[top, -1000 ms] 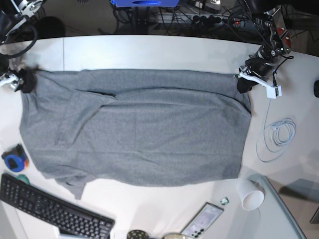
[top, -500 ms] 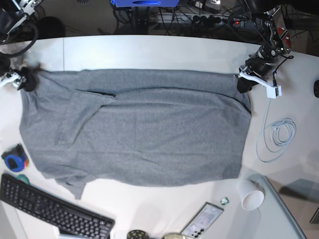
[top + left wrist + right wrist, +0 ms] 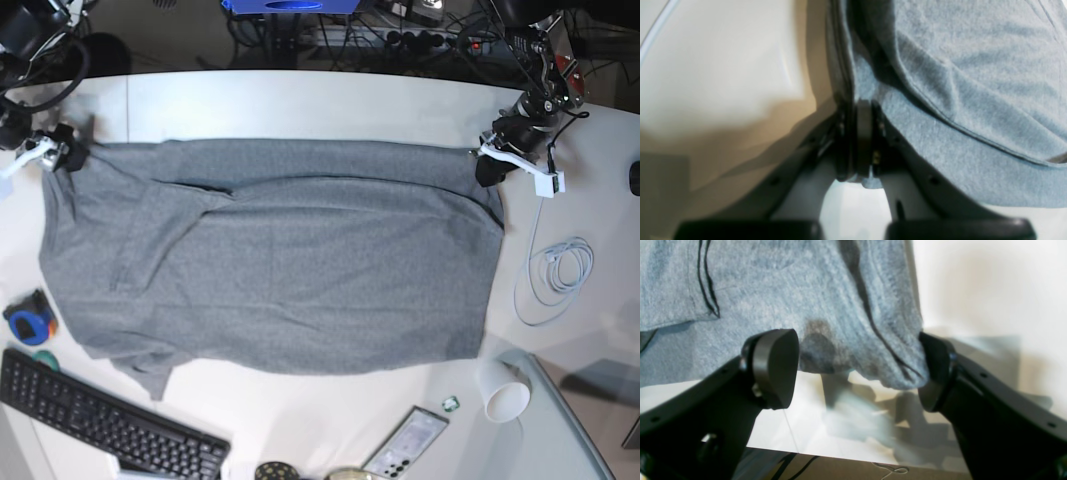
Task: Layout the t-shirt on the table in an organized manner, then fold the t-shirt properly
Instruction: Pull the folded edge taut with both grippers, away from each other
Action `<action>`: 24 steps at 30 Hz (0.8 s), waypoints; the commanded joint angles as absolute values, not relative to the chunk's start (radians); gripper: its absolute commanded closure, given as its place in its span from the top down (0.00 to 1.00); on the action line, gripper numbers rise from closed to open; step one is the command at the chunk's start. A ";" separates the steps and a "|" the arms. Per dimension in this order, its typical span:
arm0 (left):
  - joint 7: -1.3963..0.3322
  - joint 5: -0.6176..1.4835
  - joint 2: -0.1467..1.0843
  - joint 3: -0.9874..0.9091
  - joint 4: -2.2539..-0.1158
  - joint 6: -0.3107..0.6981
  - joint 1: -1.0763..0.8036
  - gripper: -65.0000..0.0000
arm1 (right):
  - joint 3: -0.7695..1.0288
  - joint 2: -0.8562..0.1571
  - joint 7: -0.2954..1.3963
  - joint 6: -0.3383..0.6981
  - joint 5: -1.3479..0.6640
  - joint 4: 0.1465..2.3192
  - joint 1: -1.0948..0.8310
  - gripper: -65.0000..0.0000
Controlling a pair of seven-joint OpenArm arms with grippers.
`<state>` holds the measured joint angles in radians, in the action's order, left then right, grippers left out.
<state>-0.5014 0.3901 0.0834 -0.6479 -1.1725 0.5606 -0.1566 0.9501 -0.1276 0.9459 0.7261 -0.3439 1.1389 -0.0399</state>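
Observation:
The grey t-shirt lies spread wide and mostly flat on the white table, with creases on its left half and a bunched lower left corner. My left gripper is at the shirt's far right corner. In the left wrist view it is shut on the fabric edge. My right gripper is at the far left corner. In the right wrist view it is open, and the shirt corner lies between its fingers, on the table.
A black keyboard and a blue tape roll sit at the front left. A white cup, a phone and a grey glass panel are at the front right. A coiled white cable lies right of the shirt.
My right gripper has moved a little toward the far edge and to the right at the shirt's left corner. The left gripper and the rest of the shirt have not moved.

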 commanded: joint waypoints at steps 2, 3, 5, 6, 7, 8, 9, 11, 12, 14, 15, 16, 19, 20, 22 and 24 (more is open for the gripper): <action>-0.495 0.390 0.094 -0.650 -1.187 0.558 -0.160 0.00 | 0.951 -0.117 0.970 0.698 -0.275 1.127 -0.053 0.77; -0.495 0.390 0.094 -0.650 -1.187 0.558 -0.160 0.00 | 0.951 -0.117 0.958 0.698 -0.277 1.125 -0.054 0.77; -0.495 0.390 0.096 -0.650 -1.187 0.558 -0.160 0.00 | 0.951 -0.117 0.941 0.698 -0.278 1.125 -0.054 0.77; -0.495 0.390 0.096 -0.650 -1.187 0.558 -0.160 0.00 | 0.951 -0.117 0.937 0.698 -0.278 1.125 -0.054 0.77; -0.495 0.390 0.096 -0.650 -1.187 0.558 -0.162 0.00 | 0.951 -0.117 0.931 0.698 -0.278 1.125 -0.053 0.77; -0.495 0.390 0.096 -0.650 -1.187 0.558 -0.162 0.00 | 0.951 -0.117 0.926 0.698 -0.278 1.125 -0.053 0.77; -0.495 0.390 0.096 -0.650 -1.187 0.558 -0.162 0.00 | 0.951 -0.117 0.918 0.698 -0.278 1.125 -0.053 0.77; -0.495 0.390 0.096 -0.650 -1.187 0.558 -0.162 0.00 | 0.951 -0.117 0.903 0.698 -0.278 1.125 -0.050 0.77; -0.495 0.390 0.096 -0.650 -1.187 0.558 -0.162 0.00 | 0.951 -0.117 0.897 0.698 -0.275 1.125 -0.047 0.77; -0.495 0.390 0.096 -0.650 -1.187 0.558 -0.162 0.00 | 0.952 -0.117 0.895 0.698 -0.275 1.125 -0.047 0.77; -0.495 0.390 0.096 -0.650 -1.187 0.558 -0.162 0.00 | 0.952 -0.117 0.895 0.698 -0.275 1.125 -0.047 0.76; -0.495 0.390 0.096 -0.650 -1.187 0.558 -0.162 0.00 | 0.952 -0.117 0.895 0.698 -0.277 1.125 -0.047 0.73; -0.495 0.390 0.096 -0.650 -1.187 0.558 -0.162 0.00 | 0.952 -0.117 0.895 0.698 -0.278 1.125 -0.045 0.51; -0.495 0.390 0.096 -0.650 -1.187 0.558 -0.162 0.00 | 0.952 -0.117 0.895 0.698 -0.278 1.125 -0.038 0.42; -0.495 0.390 0.096 -0.650 -1.187 0.558 -0.162 0.00 | 0.960 -0.117 0.895 0.698 -0.278 1.125 -0.035 0.26; -0.495 0.390 0.096 -0.650 -1.187 0.558 -0.162 0.00 | 0.995 -0.116 0.895 0.698 -0.277 1.125 -0.027 0.15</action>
<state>-0.4984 0.3904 0.0841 -0.6479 -1.1725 0.5606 -0.1616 0.9920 -0.1051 0.8730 0.7116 -0.3004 1.1213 -0.0254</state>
